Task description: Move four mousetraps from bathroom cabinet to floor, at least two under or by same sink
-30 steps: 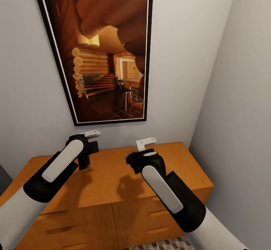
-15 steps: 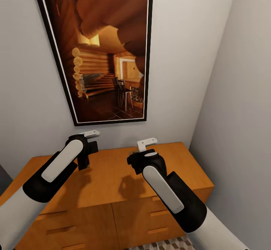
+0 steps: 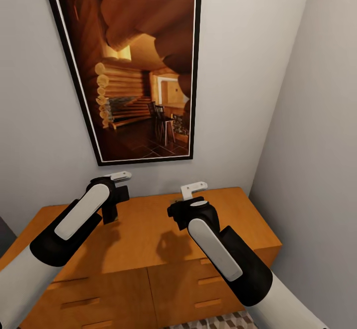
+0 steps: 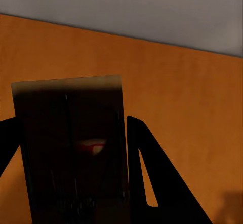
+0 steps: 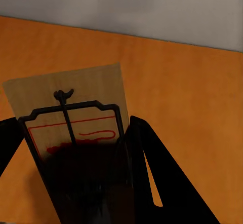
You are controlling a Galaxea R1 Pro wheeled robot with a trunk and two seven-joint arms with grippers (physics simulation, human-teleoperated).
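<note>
Above the cabinet [image 3: 148,230], each gripper, left [image 4: 71,193] and right [image 5: 76,193], clamps a mousetrap [image 5: 71,117]

Pale grey walls [image 3: 277,46] meet in a corner at 2 o'clock; a black-framed log-cabin picture [image 3: 134,71] hangs at 11 o'clock.

Home interior, corner of pale walls, framed log-cabin picture [image 3: 134,71], orange-brown wooden cabinet [image 3: 148,230], patterned floor tiles [image 3: 218,321]
</note>
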